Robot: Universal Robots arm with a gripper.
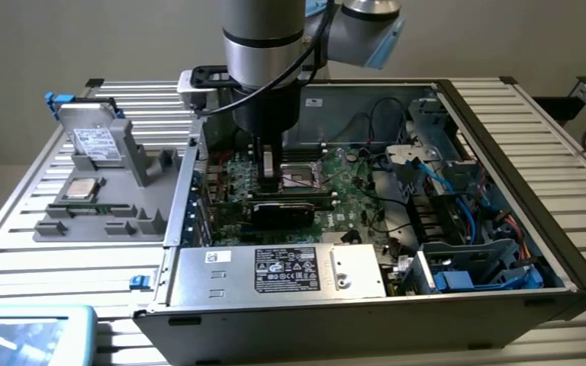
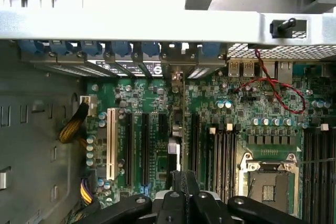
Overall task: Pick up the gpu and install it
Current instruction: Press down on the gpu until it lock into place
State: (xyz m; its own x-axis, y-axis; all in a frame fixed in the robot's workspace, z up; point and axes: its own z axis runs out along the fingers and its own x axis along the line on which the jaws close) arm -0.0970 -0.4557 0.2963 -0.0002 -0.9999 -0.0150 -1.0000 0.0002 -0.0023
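A slatted metal table (image 1: 537, 130) carries an open computer case (image 1: 375, 320) and a grey parts tray (image 1: 100, 221).

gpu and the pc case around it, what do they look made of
The gpu: looks like a dark card, probably circuit board under black plastic, matte with no glare. The pc case: seemingly painted or bare sheet metal, grey, with thin folded edges and perforated panels.
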